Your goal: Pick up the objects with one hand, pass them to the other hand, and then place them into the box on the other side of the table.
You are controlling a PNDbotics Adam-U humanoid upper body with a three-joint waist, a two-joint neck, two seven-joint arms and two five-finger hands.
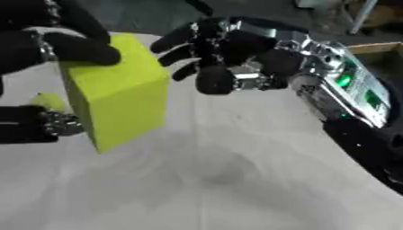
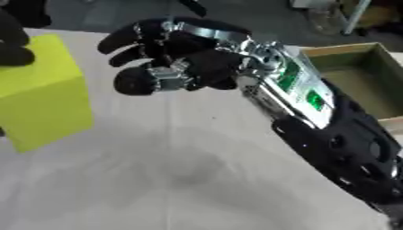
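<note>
While its left hand (image 1: pixel 47 49) grips a yellow-green block (image 1: pixel 118 94) above the pale bench (image 1: pixel 236 179), the humanoid's right hand (image 2: pixel 177 63) hangs just beside the block's right face, its dark fingers (image 2: pixel 126 38) spread and slightly bent, thumb tip pointing toward the block, holding nothing. The left hand's fingers curl over the block's top edge from the left, and a lower part of that hand with silver joints sits against the block's left side. The block is tilted, one lower corner pointing down at the bench, and appears lifted clear of the surface. In the left eye view, a small gap shows between the right hand's fingertips and the block; whether any fingertip touches it cannot be told. The right forearm (image 2: pixel 299 94), silver with green lights, runs down toward the lower right corner. At the far right of the bench stands an open cardboard box (image 2: pixel 370 49), well apart from the block.
</note>
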